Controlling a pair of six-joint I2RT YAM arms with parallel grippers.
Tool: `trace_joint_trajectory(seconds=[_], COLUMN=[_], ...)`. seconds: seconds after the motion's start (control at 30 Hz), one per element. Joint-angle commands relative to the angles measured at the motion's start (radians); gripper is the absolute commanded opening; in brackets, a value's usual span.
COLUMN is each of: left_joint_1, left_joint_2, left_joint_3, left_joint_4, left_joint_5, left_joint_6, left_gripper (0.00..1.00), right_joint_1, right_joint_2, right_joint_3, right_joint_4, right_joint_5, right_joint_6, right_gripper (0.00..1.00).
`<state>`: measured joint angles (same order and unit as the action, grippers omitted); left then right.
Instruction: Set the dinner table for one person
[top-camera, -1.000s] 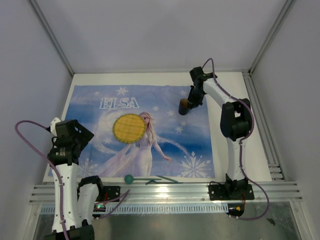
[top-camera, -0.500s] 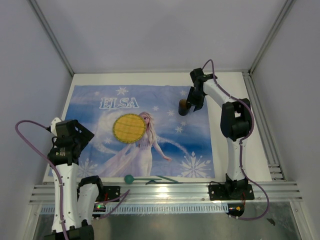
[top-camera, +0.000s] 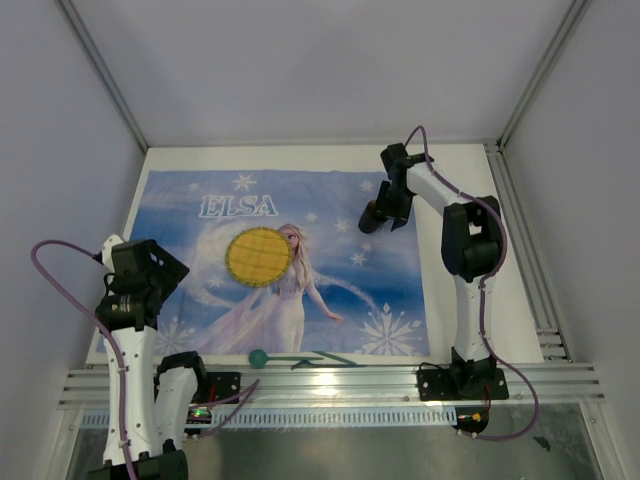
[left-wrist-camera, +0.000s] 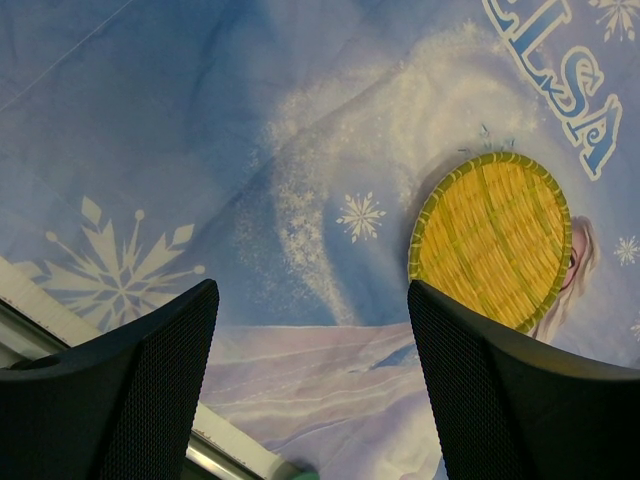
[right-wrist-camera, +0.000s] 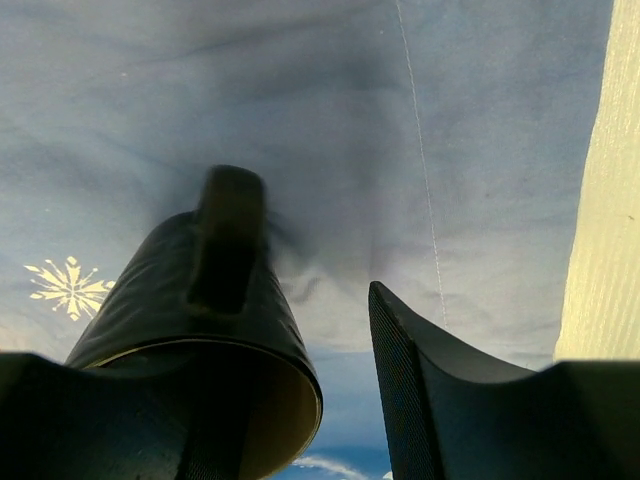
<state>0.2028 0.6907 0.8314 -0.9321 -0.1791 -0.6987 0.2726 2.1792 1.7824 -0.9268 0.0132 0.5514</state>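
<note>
A dark cup (top-camera: 368, 216) stands on the blue ELSA cloth (top-camera: 300, 200), which covers much of the white dinner table (top-camera: 470, 160). My right gripper (top-camera: 386, 208) hangs over the cup and is open. In the right wrist view the cup (right-wrist-camera: 215, 300) sits against the left side of the right gripper (right-wrist-camera: 310, 300), and a gap separates it from the right finger (right-wrist-camera: 420, 390). A round yellow woven mat (top-camera: 258, 256) lies mid-cloth. My left gripper (top-camera: 160, 268) hovers over the cloth's left edge, open and empty (left-wrist-camera: 310, 300), with the mat (left-wrist-camera: 492, 240) ahead to its right.
A green utensil with a round end (top-camera: 259, 356) lies along the cloth's near edge by the aluminium rail (top-camera: 330, 385). A bare white strip of table (top-camera: 510, 280) runs right of the cloth, bounded by side rails. Grey walls enclose the area.
The right gripper's jaws have spread apart at the dark cup, which rests on the cloth. The left arm has not moved.
</note>
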Motion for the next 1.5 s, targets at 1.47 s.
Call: trace_joint_trajectory(seconds=[1.47], left_joint_1=[-0.016], left_joint_2=[-0.008], left_joint_3=[-0.014], left_joint_4=[0.062], left_joint_5=[0.024], left_joint_6=[0.001], left_gripper=[0.8], right_joint_1=[-0.003], right_joint_2=[-0.025], right_joint_3=[0.184], right_joint_4=[-0.104], right_joint_5=[0.019], right_joint_6=[-0.128], right_gripper=[0.5])
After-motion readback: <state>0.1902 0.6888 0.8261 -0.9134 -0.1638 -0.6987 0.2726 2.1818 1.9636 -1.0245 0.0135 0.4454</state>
